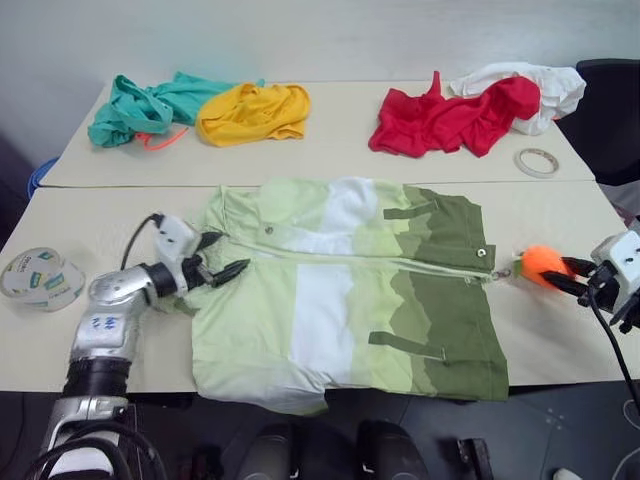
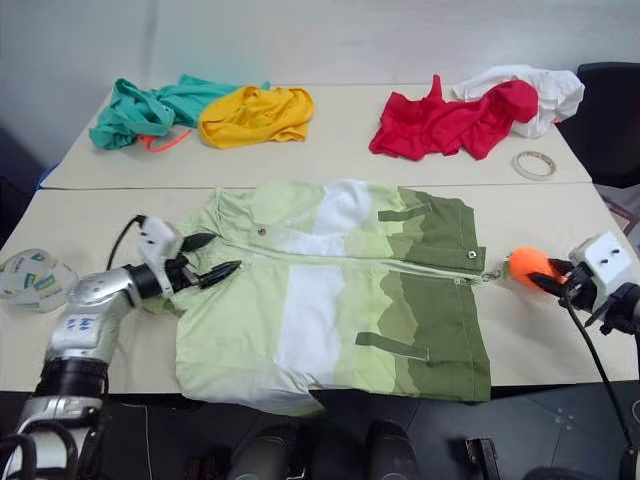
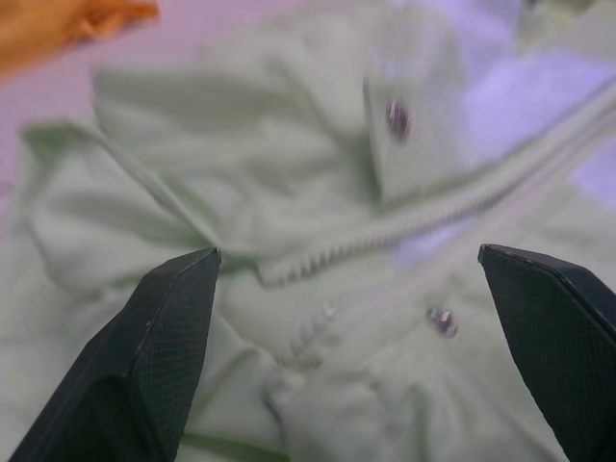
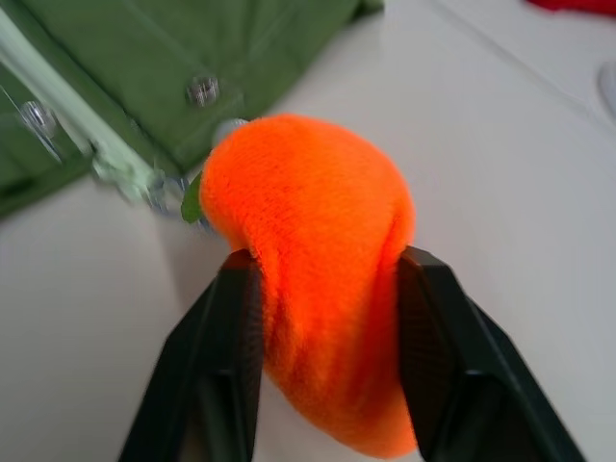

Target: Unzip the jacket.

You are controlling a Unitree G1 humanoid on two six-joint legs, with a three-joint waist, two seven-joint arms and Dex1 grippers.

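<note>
jacket (image 1: 350, 290) flat, orange pull (image 4: 308, 260) between right tool (image 4: 327, 274) fingers

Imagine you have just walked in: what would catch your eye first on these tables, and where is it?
First the jacket, banded pale green, white and dark olive, spread flat across the near table. Next the bright orange zipper pull off its olive end, sitting between the fingers of the right end effector. Last, the far table's colourful heaps: a red garment, a yellow garment and a teal garment.
</note>
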